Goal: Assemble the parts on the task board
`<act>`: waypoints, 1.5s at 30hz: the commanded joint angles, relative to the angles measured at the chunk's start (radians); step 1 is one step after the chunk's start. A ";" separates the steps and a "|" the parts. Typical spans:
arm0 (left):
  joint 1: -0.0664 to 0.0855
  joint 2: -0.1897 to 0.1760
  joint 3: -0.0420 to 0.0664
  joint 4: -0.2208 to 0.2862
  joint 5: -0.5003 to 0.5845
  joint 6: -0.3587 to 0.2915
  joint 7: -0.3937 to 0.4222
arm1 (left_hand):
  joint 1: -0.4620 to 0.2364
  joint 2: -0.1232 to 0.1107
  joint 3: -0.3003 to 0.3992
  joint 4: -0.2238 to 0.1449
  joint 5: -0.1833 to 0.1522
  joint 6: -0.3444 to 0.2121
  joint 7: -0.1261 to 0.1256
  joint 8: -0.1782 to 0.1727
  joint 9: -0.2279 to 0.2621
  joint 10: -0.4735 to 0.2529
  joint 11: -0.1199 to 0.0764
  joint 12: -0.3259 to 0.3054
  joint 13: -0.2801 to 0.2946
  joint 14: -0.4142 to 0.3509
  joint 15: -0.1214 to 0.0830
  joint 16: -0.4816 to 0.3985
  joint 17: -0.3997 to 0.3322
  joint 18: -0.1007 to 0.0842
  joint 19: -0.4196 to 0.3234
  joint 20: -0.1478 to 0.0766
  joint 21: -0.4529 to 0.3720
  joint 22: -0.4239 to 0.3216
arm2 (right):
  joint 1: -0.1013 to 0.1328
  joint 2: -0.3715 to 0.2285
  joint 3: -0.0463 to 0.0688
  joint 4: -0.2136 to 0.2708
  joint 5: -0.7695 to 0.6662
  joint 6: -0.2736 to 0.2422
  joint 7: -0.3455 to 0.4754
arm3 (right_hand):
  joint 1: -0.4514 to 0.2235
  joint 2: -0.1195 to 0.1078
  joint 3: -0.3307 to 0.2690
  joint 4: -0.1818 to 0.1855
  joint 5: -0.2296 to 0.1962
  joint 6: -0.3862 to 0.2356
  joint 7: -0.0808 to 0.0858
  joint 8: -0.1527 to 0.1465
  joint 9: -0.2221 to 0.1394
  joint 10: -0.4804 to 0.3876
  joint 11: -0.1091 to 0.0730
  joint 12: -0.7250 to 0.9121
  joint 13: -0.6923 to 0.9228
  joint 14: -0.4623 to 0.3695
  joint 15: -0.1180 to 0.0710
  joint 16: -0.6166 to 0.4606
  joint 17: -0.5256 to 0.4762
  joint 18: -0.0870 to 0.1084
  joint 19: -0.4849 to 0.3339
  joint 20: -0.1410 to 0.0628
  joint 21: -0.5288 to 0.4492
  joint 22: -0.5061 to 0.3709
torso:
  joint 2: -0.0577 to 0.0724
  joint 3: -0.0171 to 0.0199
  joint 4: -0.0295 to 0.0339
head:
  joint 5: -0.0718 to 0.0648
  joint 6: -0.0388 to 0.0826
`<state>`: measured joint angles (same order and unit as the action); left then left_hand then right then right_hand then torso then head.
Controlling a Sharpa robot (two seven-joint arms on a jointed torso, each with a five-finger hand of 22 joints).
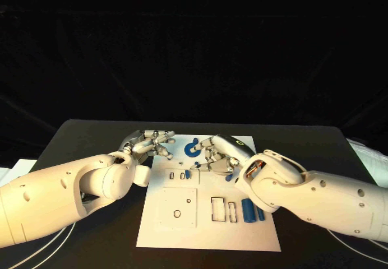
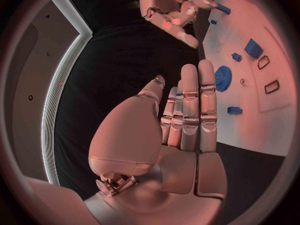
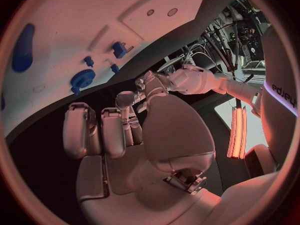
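Hovering at the far end of the task board (image 1: 206, 224), the left hand (image 1: 149, 141) is seen with fingers straight and apart, nothing held. The right hand (image 1: 217, 156) is curled over the board's upper middle; whether anything is pinched cannot be told. Just beside it lies a toothed blue gear (image 2: 222, 78), partly covered by a finger. Two blue cylinders (image 1: 254, 212) lie beside rectangular slots. The smooth white board rests on the matte black desk (image 1: 89, 140).

My head camera looks down from above at the task board (image 1: 208, 224) on the black table (image 1: 89, 134). Each wrist camera sits close behind its own palm, and both catch the board's blue gear (image 2: 223, 78) (image 3: 81, 78).
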<state>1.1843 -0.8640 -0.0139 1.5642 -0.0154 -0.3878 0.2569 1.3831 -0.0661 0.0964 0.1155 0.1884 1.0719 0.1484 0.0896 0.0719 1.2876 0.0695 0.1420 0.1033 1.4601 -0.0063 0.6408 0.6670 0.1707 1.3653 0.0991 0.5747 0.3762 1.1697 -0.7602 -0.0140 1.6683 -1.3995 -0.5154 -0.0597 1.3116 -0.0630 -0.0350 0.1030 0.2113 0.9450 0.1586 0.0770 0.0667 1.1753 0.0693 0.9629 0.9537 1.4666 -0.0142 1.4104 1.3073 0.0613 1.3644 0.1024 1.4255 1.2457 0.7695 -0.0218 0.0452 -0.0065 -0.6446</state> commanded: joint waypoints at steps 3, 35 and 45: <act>0.012 -0.006 0.001 -0.007 -0.233 0.070 -0.270 | -0.072 -0.003 -0.026 0.055 -0.007 0.037 -0.048 0.038 0.017 0.114 -0.042 0.184 0.143 0.092 -0.042 0.763 0.722 -0.077 0.110 -0.047 0.539 0.588 | 0.053 -0.094 0.003 0.029 0.367 0.095 0.193 | 0.020 0.017 0.001 -0.007 0.012 -0.003 -0.004 0.009 0.002 0.000 -0.002 0.002 0.000 0.051 0.006 -0.005 0.013 0.011 0.000 -0.001 -0.002 -0.004 | -0.017 0.0081 -0.0076 | 0.007 -0.010; 0.119 0.222 -0.002 -0.176 -0.962 0.492 -0.910 | -0.259 0.078 -0.289 0.175 -0.142 -0.036 -0.108 0.421 0.328 0.060 -0.100 1.031 0.998 0.111 -0.084 0.930 0.904 -0.142 0.154 -0.081 0.922 1.072 | 0.122 -0.240 0.002 -0.003 0.596 0.167 0.156 | 0.008 0.046 -0.032 0.007 0.058 0.004 -0.007 0.016 0.002 0.008 -0.005 0.007 -0.009 0.048 0.003 -0.022 -0.008 0.014 -0.006 -0.004 -0.009 -0.018 | -0.045 0.0162 -0.0299 | 0.024 -0.035; 0.120 0.245 -0.005 -0.197 -0.978 0.537 -0.927 | -0.261 0.093 -0.327 0.176 -0.142 -0.063 -0.110 0.458 0.376 0.057 -0.101 1.032 1.002 0.111 -0.085 0.930 0.904 -0.142 0.152 -0.082 0.922 1.073 | 0.122 -0.232 0.002 -0.010 0.583 0.176 0.146 | 0.007 0.047 -0.034 0.008 0.062 0.004 -0.007 0.017 0.002 0.009 -0.005 0.007 -0.009 0.047 0.003 -0.025 -0.011 0.015 -0.009 -0.005 -0.011 -0.022 | -0.042 0.0159 -0.0302 | 0.027 -0.043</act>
<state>1.3019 -0.6214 -0.0191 1.3680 -0.9679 0.1019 -0.6488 1.1223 0.0199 -0.2246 0.2907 0.0507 1.0159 0.0388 0.5421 0.4455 1.3453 -0.0254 1.1698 1.1040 1.4657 -0.0840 1.5685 1.3077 0.0467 1.4669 0.0233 1.4936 1.3080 1.2915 -0.9943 -0.0123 1.6590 -0.7982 -0.3611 0.0952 1.3266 -0.0186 -0.0634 0.1091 0.2709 0.9480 0.1556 0.0887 0.0676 1.1788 0.0658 0.9669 0.9453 1.4666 -0.0143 1.3909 1.2967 0.0611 1.3606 0.0986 1.4211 1.2248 0.7266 -0.0058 0.0145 0.0193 -0.6849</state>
